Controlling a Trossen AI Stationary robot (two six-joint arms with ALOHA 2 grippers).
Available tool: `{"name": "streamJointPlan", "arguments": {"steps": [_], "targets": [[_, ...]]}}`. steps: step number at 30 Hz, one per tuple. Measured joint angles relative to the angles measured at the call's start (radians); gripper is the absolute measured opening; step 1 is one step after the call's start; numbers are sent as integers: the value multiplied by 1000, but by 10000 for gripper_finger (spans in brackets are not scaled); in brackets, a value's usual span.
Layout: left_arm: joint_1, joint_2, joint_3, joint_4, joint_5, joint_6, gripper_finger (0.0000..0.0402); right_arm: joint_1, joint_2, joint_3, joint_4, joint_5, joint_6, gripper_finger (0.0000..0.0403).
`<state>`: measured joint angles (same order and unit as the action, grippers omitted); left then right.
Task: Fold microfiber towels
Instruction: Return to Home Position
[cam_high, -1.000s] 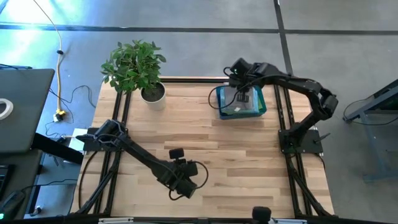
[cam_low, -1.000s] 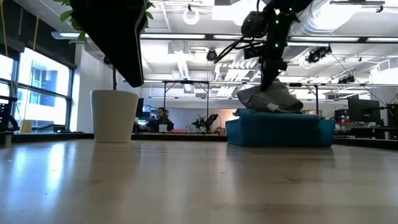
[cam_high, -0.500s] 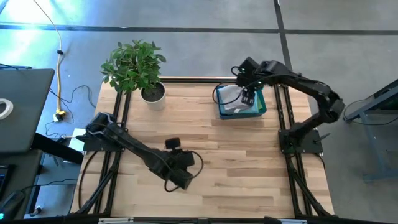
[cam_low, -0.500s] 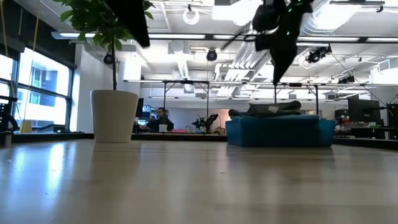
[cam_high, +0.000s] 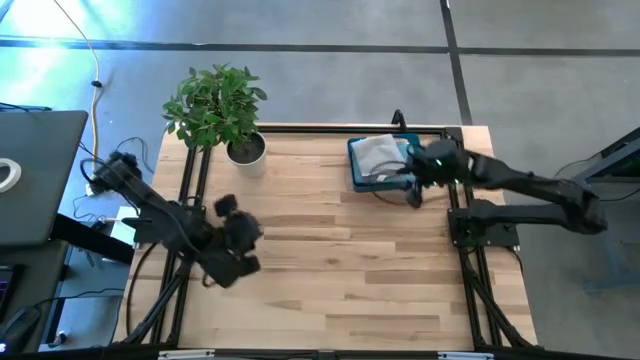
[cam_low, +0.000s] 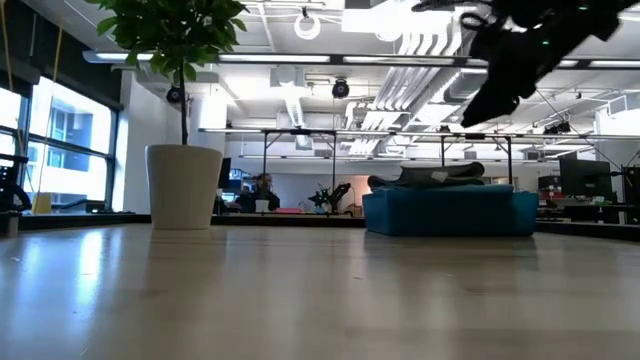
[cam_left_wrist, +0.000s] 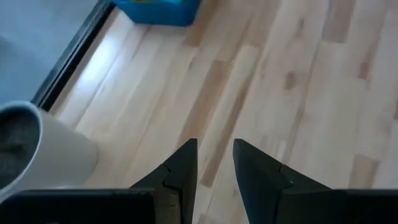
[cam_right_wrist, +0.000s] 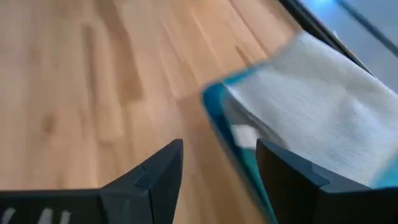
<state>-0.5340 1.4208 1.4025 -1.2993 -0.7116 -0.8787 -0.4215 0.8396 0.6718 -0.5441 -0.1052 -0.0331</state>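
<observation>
From above, the folded grey microfiber towel (cam_high: 377, 152) lies on top of the rigid blue plastic bin (cam_high: 389, 181) at the far right part of the pale wooden plank table (cam_high: 350, 270). The right gripper (cam_high: 413, 190) hangs just beside the bin's right edge and touches nothing. The left gripper (cam_high: 245, 232) hovers over the table's left side, well apart from the bin and nearer the leafy green plant in its white pot (cam_high: 245, 150).

At table height, the grey towel (cam_low: 430, 178) mounds above the bin's rim (cam_low: 450, 212). The right arm (cam_low: 520, 45) is high above it. The white pot (cam_low: 184, 186) stands at the left.

Past the left wrist, the two dark fingers (cam_left_wrist: 183, 174) stand a narrow gap apart, gripping nothing, over bare planks. The pot (cam_left_wrist: 31, 155) is near and the bin (cam_left_wrist: 158, 9) is farther off.

Past the right wrist, the fingers (cam_right_wrist: 155, 174) are spread wide and empty. Beyond them the grey towel (cam_right_wrist: 323, 118) rests in the bin (cam_right_wrist: 217, 109).
</observation>
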Motion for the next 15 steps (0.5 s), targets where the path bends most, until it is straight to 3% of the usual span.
{"name": "streamJointPlan", "arguments": {"steps": [6,15], "targets": [[-40,-256,-276,134,-69,-96,94,113,-229,-179,173,58,108,197],[2,-554,-628,478,-64,19,94,223,-402,-320,312,85,105,197]]}}
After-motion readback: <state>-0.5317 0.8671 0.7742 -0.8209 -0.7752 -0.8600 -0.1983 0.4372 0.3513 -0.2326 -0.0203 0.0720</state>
